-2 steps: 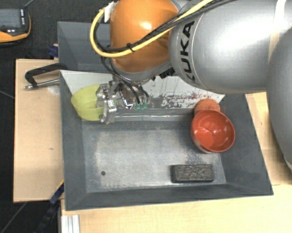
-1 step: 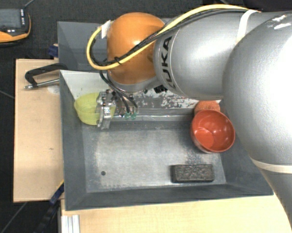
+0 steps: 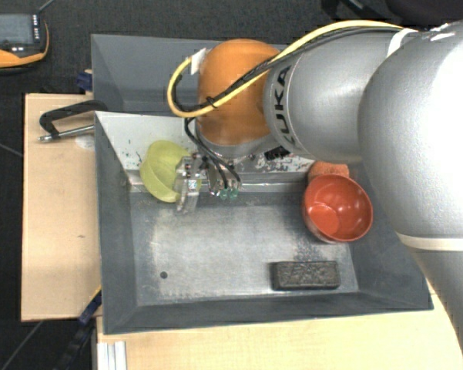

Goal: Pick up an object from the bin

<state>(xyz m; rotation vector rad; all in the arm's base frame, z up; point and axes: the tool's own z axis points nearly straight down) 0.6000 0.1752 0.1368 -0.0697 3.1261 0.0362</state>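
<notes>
Placement in the grey metal bin [image 3: 216, 253] looks like chance scatter, not arrangement, since the four loose things lie unevenly spaced, mostly near the walls, with open floor between some of them. The two-finger gripper [image 3: 187, 191] hangs low under the arm's orange wrist cover [image 3: 231, 91], close to the bin's far wall. A pale yellow-green rounded plastic bowl [image 3: 160, 169] lies just beside it, on the side away from the arm. The bowl seems tipped on its side against that wall, which would explain why it rests there and does not roll. The gripper's tip is at the bowl's edge, touching it or very nearly so. Whether the gripper is open or closed cannot be told, and nothing is seen held in it. A red round plastic bowl [image 3: 339, 210] sits upright well off on the gripper's arm side. A dark grey flat rectangular block [image 3: 305, 274] lies close to it, toward the near wall. By position alone, the yellow-green bowl is the likeliest thing to be picked.
</notes>
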